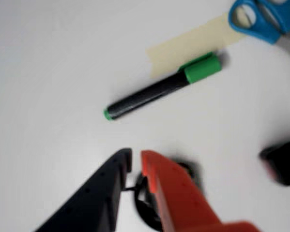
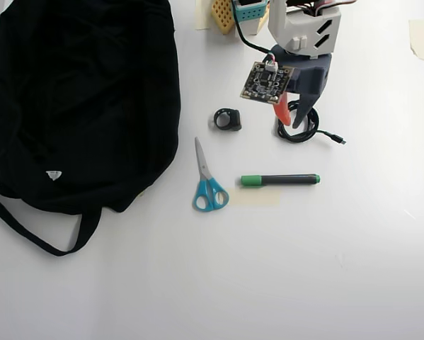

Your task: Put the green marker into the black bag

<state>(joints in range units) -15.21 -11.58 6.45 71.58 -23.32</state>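
Note:
The green marker (image 1: 159, 89) lies flat on the white table, a black barrel with its green cap toward the scissors. In the overhead view the green marker (image 2: 279, 180) lies crosswise below my gripper (image 2: 291, 120), with a gap of bare table between them. In the wrist view my gripper (image 1: 136, 160), one black and one orange finger, is shut with only a thin slit at the tips and nothing held. It hovers short of the marker's small green end. The black bag (image 2: 84, 99) fills the left of the overhead view, its white logo facing up.
Blue-handled scissors (image 2: 208, 185) lie between bag and marker, seen at the top right as scissors (image 1: 266, 19). A coiled black cable (image 2: 296, 132) sits under the gripper. A small black object (image 2: 228, 119) lies left of it. Beige tape (image 2: 254, 198) sticks below the marker.

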